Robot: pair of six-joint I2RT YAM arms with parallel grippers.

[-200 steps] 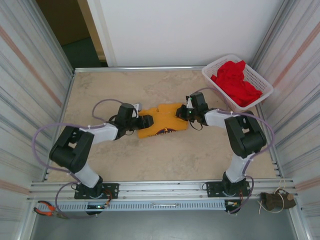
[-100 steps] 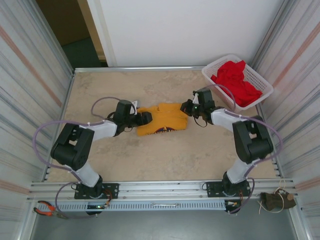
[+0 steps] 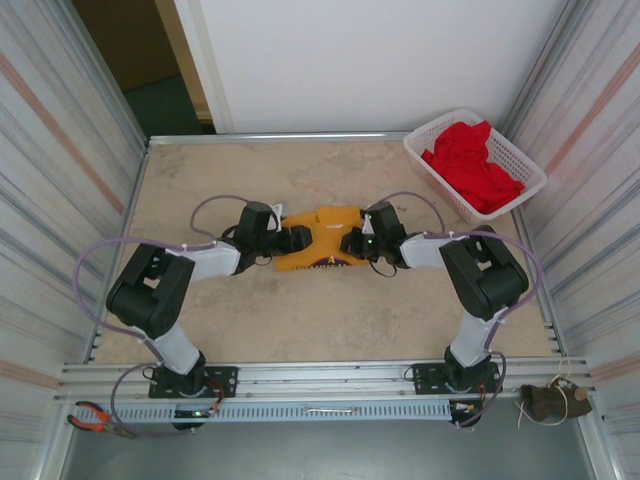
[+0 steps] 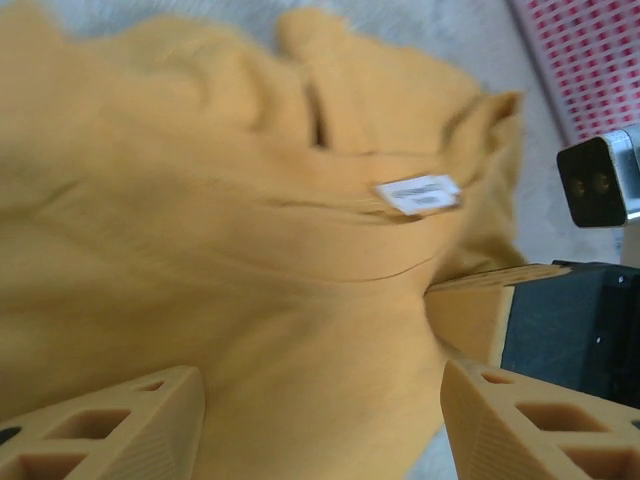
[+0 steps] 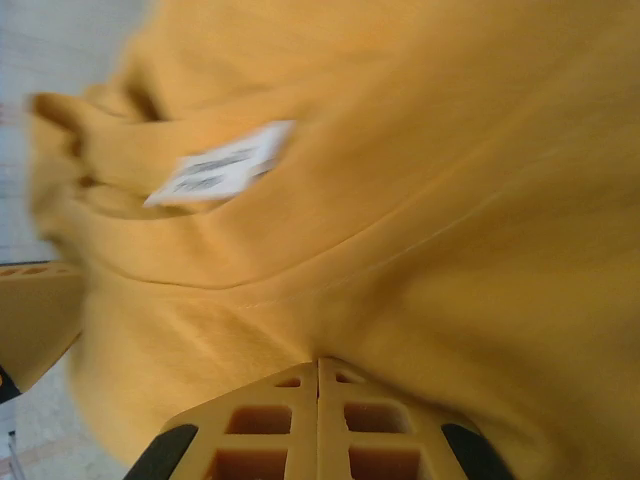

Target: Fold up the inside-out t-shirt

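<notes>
Left gripper jaws spread, straddling cloth, no pinch; right gripper jaws closed tip-to-tip, nosed against the mustard-yellow cotton t-shirt, can't tell if a fold is caught. Shirt lies folded, fairly flat, well left of the white plastic basket. Soft, light, limp, so it'll sag; pinch doubled seam by the small white label

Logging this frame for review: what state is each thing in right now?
t-shirt: folded, fairly flat, label showing.
left pincer: open, astride the fabric.
right pincer: shut, against the shirt.
red garment: crumpled in the basket.
basket: upright, far right corner.
</notes>
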